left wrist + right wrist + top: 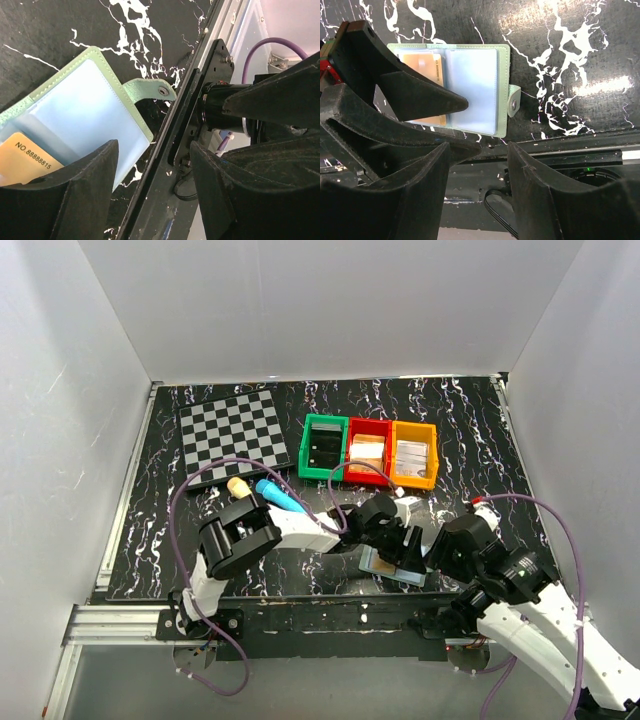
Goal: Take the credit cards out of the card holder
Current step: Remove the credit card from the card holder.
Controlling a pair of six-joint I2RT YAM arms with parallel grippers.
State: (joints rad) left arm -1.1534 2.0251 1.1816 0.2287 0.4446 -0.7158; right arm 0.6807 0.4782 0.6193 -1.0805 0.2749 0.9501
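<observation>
Card holder [470, 85] is lying open on the black marbled table [570, 60] at its near edge, with both grippers hanging over it.

Left gripper [152, 150] is standing partly open, clamping nothing. One finger [430, 100] is reaching across the left panel, over an orange credit card [30, 155] sitting in its pocket; contact unclear. Its other finger is hanging past the holder's near edge. Right gripper [479, 150] is hovering over the front rail, jaws apart and empty. Snap tab [513, 102] is sticking out beside the right panel.

Left arm [300, 528] and right arm [545, 615] bent inward.
Left gripper [154, 150] and right gripper [479, 150] nearly meet, jaws parted.
</observation>
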